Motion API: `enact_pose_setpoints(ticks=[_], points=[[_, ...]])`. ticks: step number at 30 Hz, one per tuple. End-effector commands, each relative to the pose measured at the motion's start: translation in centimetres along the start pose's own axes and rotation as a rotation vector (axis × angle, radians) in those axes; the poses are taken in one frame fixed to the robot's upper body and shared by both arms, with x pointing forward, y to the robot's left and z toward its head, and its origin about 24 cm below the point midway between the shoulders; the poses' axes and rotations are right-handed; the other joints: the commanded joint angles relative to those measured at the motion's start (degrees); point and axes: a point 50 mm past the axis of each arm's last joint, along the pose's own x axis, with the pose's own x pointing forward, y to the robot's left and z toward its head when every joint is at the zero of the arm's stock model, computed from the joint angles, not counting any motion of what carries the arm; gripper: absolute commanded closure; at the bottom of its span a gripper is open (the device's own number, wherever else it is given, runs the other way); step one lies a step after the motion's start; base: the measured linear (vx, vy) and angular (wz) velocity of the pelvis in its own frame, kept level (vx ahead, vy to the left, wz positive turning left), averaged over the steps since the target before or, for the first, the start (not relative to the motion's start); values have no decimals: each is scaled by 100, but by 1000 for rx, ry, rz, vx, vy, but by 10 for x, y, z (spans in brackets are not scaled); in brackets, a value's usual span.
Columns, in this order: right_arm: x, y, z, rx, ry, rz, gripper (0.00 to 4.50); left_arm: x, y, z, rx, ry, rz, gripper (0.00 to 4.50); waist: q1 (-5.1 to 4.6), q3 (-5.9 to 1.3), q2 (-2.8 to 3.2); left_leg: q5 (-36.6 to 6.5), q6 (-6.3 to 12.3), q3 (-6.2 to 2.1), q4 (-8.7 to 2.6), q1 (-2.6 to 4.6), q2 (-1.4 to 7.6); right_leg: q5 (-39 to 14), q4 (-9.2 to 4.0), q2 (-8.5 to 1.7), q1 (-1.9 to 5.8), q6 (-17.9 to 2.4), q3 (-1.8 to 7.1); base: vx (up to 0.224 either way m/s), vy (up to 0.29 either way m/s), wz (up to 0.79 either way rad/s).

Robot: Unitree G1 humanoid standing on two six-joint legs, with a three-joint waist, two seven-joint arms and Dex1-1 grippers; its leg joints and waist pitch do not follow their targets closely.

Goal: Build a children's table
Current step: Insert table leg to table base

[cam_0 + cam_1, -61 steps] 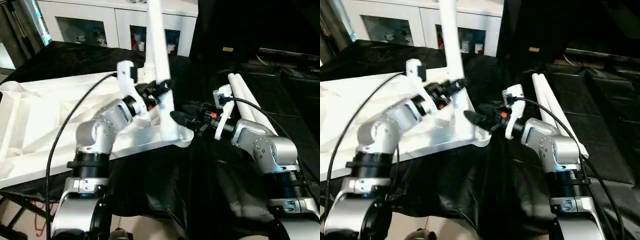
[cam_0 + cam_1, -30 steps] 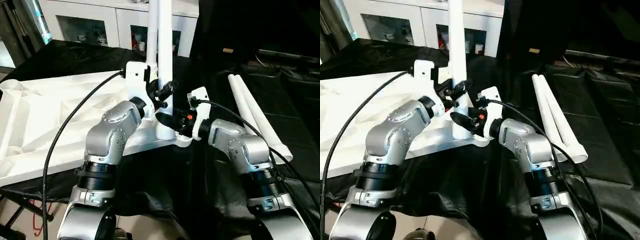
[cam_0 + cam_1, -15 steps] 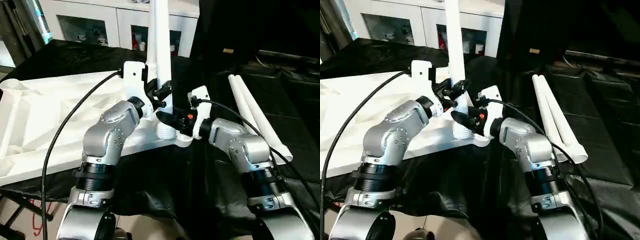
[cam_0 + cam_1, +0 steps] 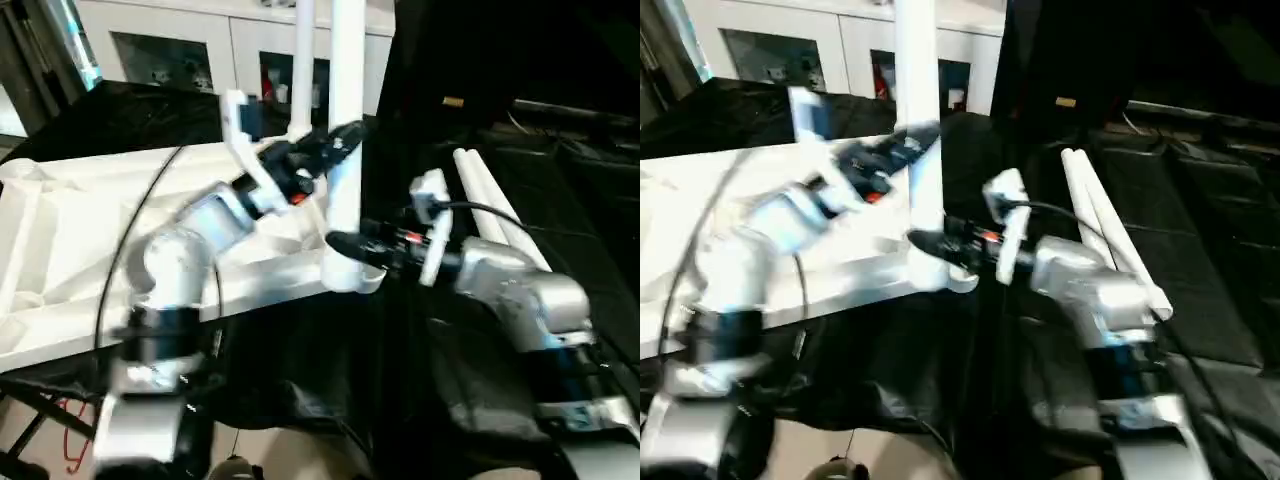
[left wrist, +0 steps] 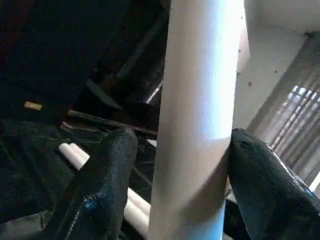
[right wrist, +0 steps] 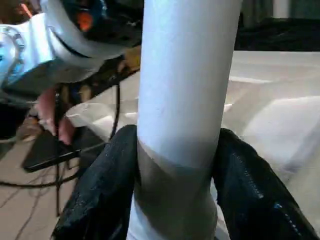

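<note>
The children's table lies upside down, its white ribbed top (image 4: 80,230) on the black cloth. One white leg (image 4: 346,110) is held upright at the near right corner socket (image 4: 348,276), its lower end not in it. My left gripper (image 4: 343,138) sits partway up this leg with its jaws open around it; in the left wrist view one finger (image 5: 107,175) stands apart from the leg (image 5: 197,100). Just above the socket, my right gripper (image 4: 345,244) is shut on the leg's lower end, both fingers (image 6: 107,175) pressed against it. A second leg (image 4: 303,60) rises behind.
Two loose white legs (image 4: 500,225) lie side by side on the black cloth (image 4: 330,380) to the right of my right arm. A white cabinet with glass-fronted compartments (image 4: 180,50) stands behind the table. The cloth's front edge hangs near my body.
My left arm has swung out to the left and its gripper has slid higher on the leg, jaws widening. My right forearm has drawn back to the right, still gripping the leg's lower end.
</note>
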Motion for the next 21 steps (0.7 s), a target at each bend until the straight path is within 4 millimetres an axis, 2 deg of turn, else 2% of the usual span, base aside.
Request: enact_pose_setpoints(ticks=[1, 5, 12, 15, 18, 19, 21], points=[[0, 6, 5, -25, -6, 44, 259, 4, 2, -4, 4, 48, -7, 169, 15, -465, 30, -762, 101, -116, -344, 149, 218, -847, -387, -432, 298, -1060, 246, 0, 0, 0], [0, 5, 6, -30, -8, 38, 259, 6, 1, -2, 6, 47, -18, 194, 21, -471, 25, -796, 8, -122, -348, 140, 219, -747, -375, -440, 318, -1134, 242, 0, 0, 0], [0, 4, 6, -37, -5, 29, 259, 8, -1, -1, 22, 41, -41, 252, 20, -472, 19, -771, 19, -119, -344, 138, 220, -714, -370, -442, 322, -1156, 245, 0, 0, 0], [0, 4, 6, -51, 0, 19, 259, 9, 0, 2, 32, 6, -21, 255, 24, -470, -5, -770, 36, -114, -339, 135, 215, -754, -378, -447, 327, -1140, 248, 0, 0, 0], [2, 2, 7, -73, 5, -14, 259, 11, -2, 3, 56, -4, -10, 264, 24, -470, -1, -752, 33, -115, -340, 131, 218, -758, -375, -444, 323, -1127, 247, 0, 0, 0], [3, 1, 8, -65, -1, -23, 203, 11, -3, 3, 72, -3, -10, 264, 24, -470, 4, -752, 31, -119, -342, 134, 219, -770, -374, -445, 322, -1126, 245, 0, 0, 0], [6, 0, 11, -34, -24, -44, 189, 11, -7, 2, 118, 10, -18, 264, 20, -474, -9, -721, 35, -124, -347, 137, 232, -746, -362, -453, 321, -1131, 248, 0, 0, 0]])
